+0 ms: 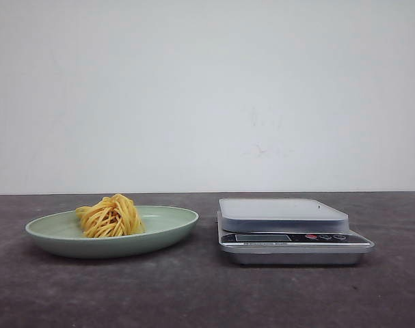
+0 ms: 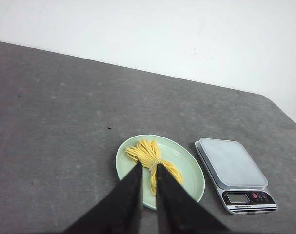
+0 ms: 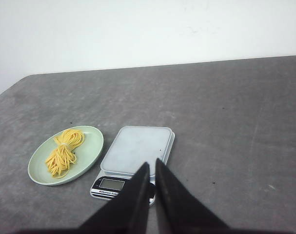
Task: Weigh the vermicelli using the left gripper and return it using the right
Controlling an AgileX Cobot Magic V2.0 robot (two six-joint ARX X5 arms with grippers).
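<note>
The vermicelli [image 1: 111, 216], a small nest of yellow-orange strands, lies on the middle of a pale green plate [image 1: 167, 223] at the table's left. A silver kitchen scale [image 1: 282, 213] stands just right of the plate with nothing on its platform. In the left wrist view my left gripper [image 2: 148, 165] is held up well short of the vermicelli [image 2: 147, 150], fingers nearly together and empty. In the right wrist view my right gripper [image 3: 152, 163] is held up well short of the scale [image 3: 138, 148], fingers nearly together and empty. Neither gripper shows in the front view.
The dark grey table [image 1: 207, 294] runs to a white wall behind. The scale's display and buttons [image 1: 289, 238] face the front. Plate and scale stand a small gap apart.
</note>
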